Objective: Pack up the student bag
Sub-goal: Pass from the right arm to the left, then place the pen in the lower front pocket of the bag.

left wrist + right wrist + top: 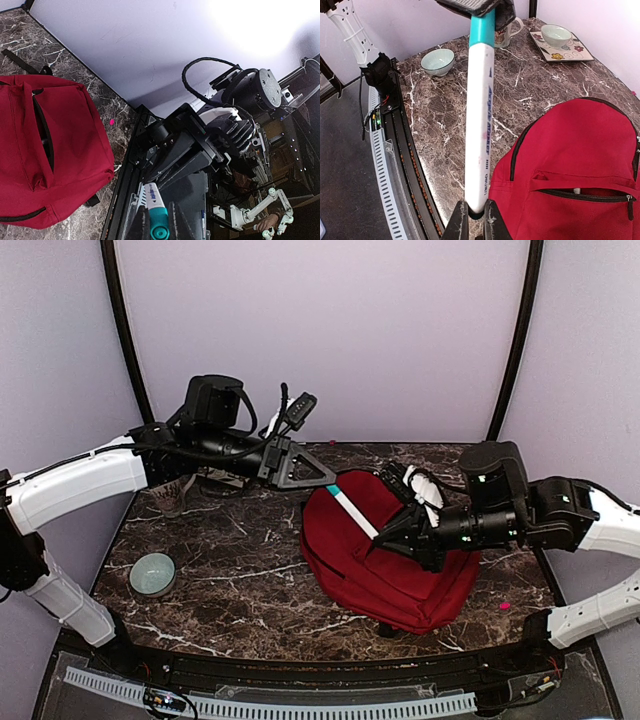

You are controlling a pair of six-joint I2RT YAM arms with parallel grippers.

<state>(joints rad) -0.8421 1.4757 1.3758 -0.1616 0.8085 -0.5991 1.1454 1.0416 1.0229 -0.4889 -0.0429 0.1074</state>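
Note:
The student bag point(400, 575) is a red backpack lying flat on the marble table, right of centre. A white marker point(356, 513) with a teal cap hangs in the air over the bag's left edge, held at both ends. My left gripper point(329, 481) is shut on the teal cap point(159, 222). My right gripper point(371, 543) is shut on the marker's bottom end point(476, 202). In the right wrist view the bag point(580, 150) lies beside the marker, its front pocket zip part open with something white inside. The left wrist view shows the bag point(65, 145) at the left.
A teal bowl point(152, 573) sits at the table's front left and a mug point(172, 495) at the back left. A patterned square plate point(570, 50) carrying a small bowl is at the far corner. A tiny pink scrap point(504, 606) lies right of the bag.

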